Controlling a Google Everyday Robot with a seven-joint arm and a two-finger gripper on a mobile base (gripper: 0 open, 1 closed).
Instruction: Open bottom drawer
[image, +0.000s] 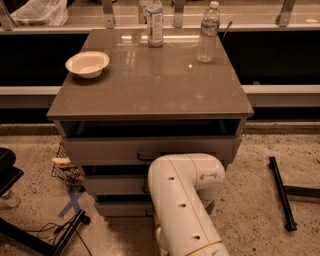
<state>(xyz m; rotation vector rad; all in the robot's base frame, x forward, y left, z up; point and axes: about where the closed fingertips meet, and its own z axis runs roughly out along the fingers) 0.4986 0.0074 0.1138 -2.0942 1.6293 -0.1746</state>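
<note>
The bottom drawer (122, 207) is the lowest, narrowest grey front of the cabinet, and only its left part shows. Its black handle is almost wholly covered by my white arm (185, 200). The arm bends down in front of the cabinet's middle and right. My gripper is hidden behind the arm, low down at the bottom drawer's front. The mid-sized drawer front (112, 185) sits above it, and the tallest, widest front (100, 150) is at the top.
The brown cabinet top (150, 85) carries a white bowl (87, 63), a can (155, 22) and a water bottle (208, 32). A small wire basket (65, 170) stands at the cabinet's left. Black legs and cables (45, 235) lie at the lower left. A black bar (281, 192) lies on the floor at the right.
</note>
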